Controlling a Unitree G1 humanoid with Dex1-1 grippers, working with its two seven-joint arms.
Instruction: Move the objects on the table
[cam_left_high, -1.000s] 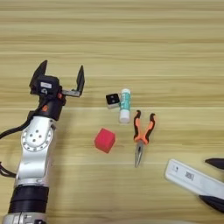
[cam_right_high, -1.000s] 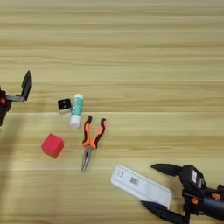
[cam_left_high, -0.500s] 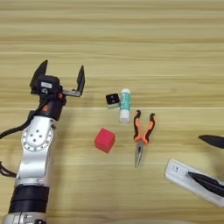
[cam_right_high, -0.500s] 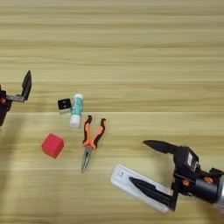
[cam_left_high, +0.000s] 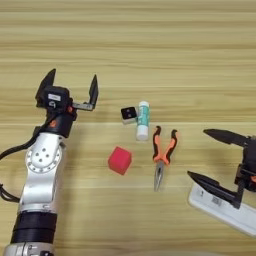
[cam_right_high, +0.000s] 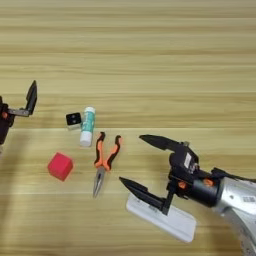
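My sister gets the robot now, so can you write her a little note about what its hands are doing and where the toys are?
Right gripper: open, fingers spread, above the left end of the white bar, holding nothing.
Left gripper: open, idle at the left, holding nothing.
On the table: red cube, orange-handled pliers, glue stick beside the tiny black-and-white cube.
Done: nothing lifted yet.
Left: likely grasp the pliers, then the rest.

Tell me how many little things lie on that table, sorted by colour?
White: 2, the remote-like bar and the glue stick
Red: 1, the cube
Orange-handled: 1, the pliers
Black-and-white: 1, the tiny cube
Total: 5
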